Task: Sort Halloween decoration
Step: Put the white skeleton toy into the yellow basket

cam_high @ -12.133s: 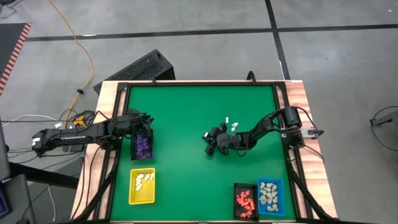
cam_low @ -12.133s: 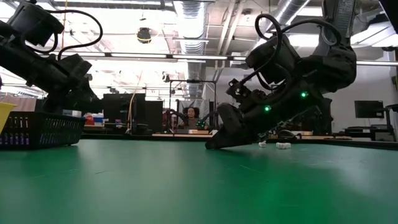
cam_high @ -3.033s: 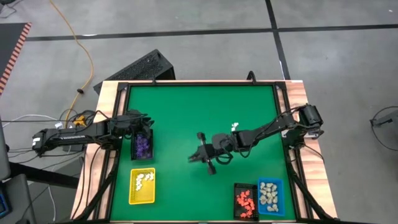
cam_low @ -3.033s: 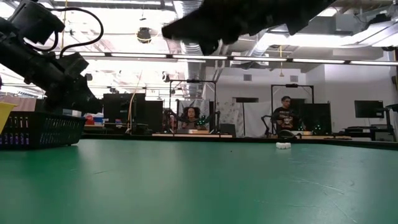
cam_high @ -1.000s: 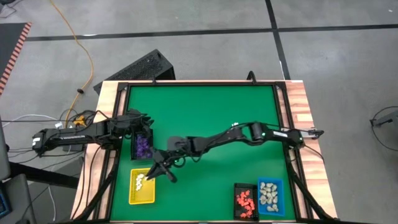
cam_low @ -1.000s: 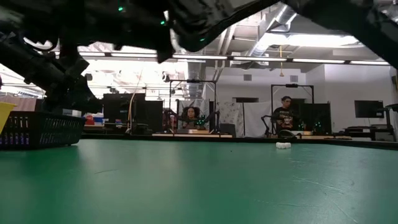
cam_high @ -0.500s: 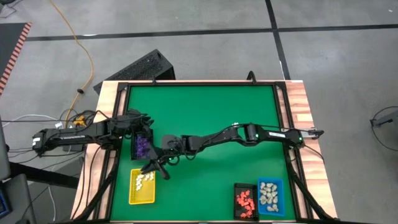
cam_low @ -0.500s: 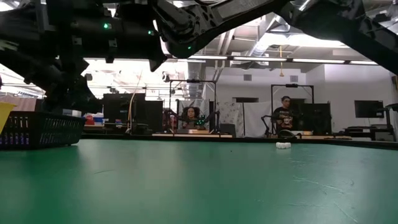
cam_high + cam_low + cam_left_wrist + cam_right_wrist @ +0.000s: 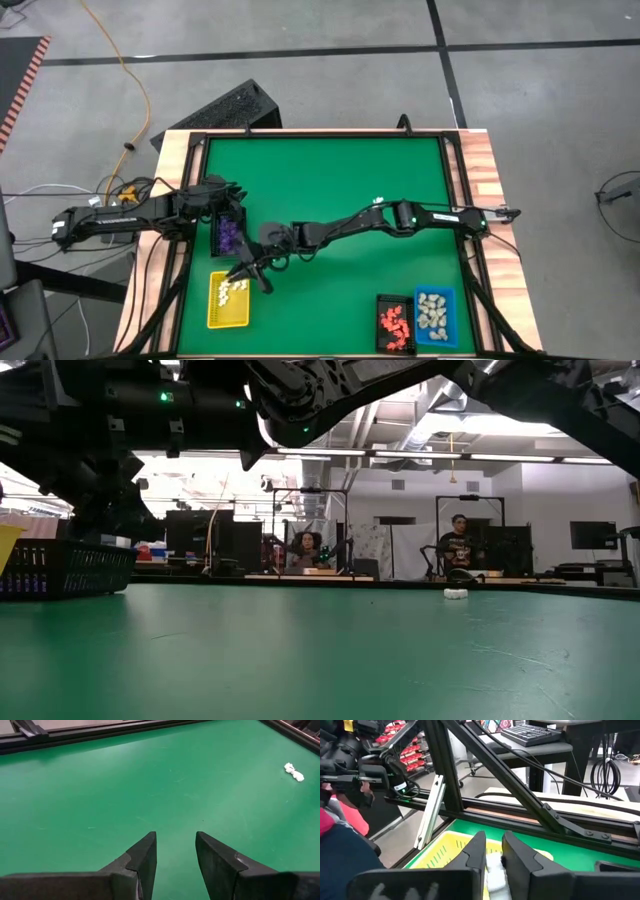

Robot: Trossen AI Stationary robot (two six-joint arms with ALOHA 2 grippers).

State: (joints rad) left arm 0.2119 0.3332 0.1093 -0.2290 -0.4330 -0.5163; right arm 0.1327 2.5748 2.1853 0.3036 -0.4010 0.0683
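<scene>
The right claw reaches far across to the lower left of the high view, poised over the upper edge of the yellow tray. In the right wrist view its two dark fingers stand a narrow gap apart with a small white figurine between them, pressed by both, above the yellow tray's wall. The right arm stretches from the right edge of the green counter toward the lower left.

The left claw sits at the left side of the high view, over the upper end of the black tray of purple figurines. In the left wrist view its fingers are parted with only green surface between them, holding nothing.

White figurines lie in the yellow tray. At the lower right of the high view, orange-red figurines fill a black tray, and just beside it cream-beige figurines fill a blue tray. One loose white figurine lies on the counter near the middle, right of centre; it also shows at the right in the low view.
</scene>
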